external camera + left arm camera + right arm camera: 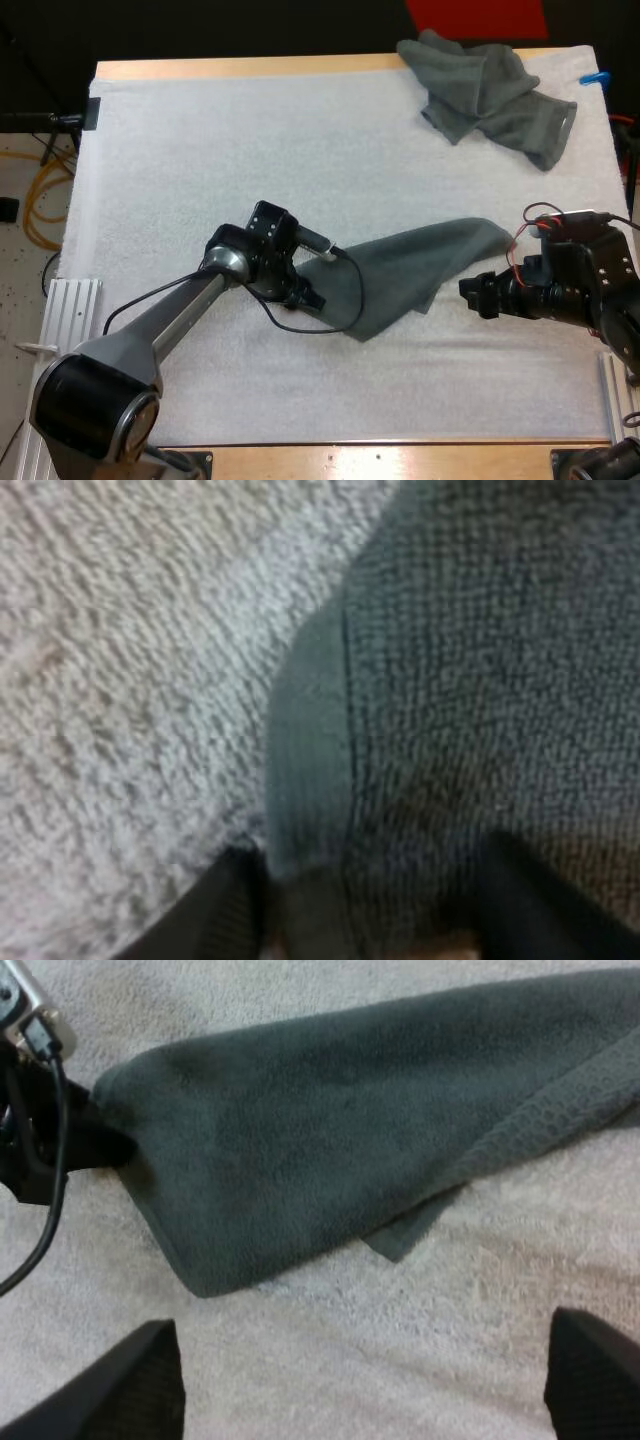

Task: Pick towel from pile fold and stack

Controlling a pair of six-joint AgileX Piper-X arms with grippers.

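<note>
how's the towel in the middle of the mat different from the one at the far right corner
The middle towel lies flattened out, one part folded over; the far towel is crumpled in a heap. The middle towel has its corner pinched by the left gripper; the far towel is touched by nothing. The middle towel lies wholly on the mat; the far towel reaches over the mat's far edge. Both are dark grey-green.
</note>
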